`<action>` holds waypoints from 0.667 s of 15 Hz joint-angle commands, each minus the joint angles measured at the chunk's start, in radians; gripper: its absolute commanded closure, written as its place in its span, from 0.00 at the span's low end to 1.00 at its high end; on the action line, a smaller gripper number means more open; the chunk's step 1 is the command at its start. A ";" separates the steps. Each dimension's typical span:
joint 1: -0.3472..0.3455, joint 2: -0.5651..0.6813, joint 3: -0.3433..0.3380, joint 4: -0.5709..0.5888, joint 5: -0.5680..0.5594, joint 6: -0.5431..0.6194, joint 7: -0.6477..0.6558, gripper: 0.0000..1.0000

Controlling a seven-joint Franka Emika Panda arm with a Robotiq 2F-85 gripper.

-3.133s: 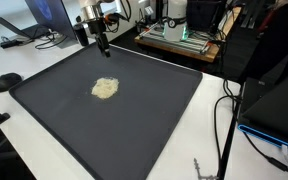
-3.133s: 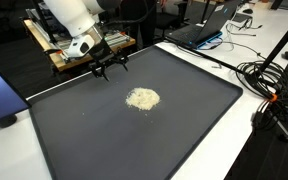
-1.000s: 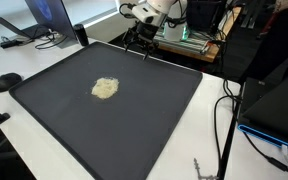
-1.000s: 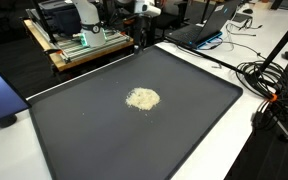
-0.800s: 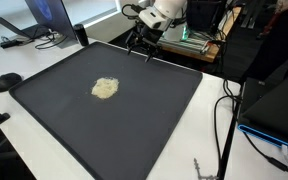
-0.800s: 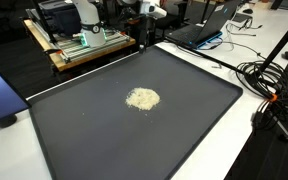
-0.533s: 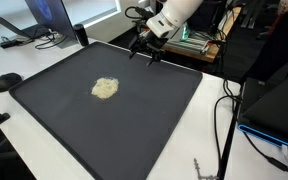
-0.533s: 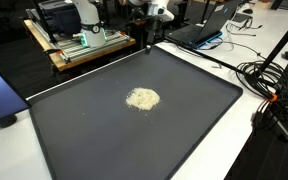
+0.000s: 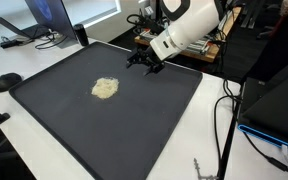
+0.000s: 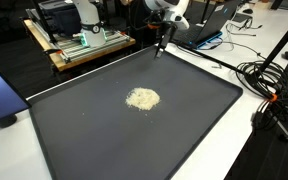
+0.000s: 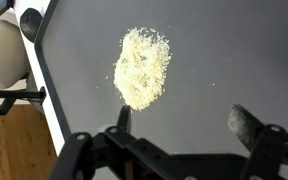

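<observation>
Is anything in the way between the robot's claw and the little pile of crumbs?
Nothing visible. In an exterior view, only bare dark mat lies between the open gripper and the pale pile; the wrist view agrees.

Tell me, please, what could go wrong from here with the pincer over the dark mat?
The open pincer hangs well up near the mat's far rim; a drop could catch it. The pale pile is loose grains, so a sweep through it would probably scatter them across the mat.

White glossy arm (image 9: 189, 25) with rounded segments, black end effector (image 9: 142, 63), dark grey fingers (image 11: 246, 122)
</observation>
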 commanded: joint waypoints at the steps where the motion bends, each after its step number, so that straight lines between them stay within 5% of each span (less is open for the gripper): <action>1: 0.007 0.131 0.003 0.202 0.116 -0.132 -0.112 0.00; 10: -0.032 0.320 -0.044 0.634 0.449 -0.384 -0.397 0.00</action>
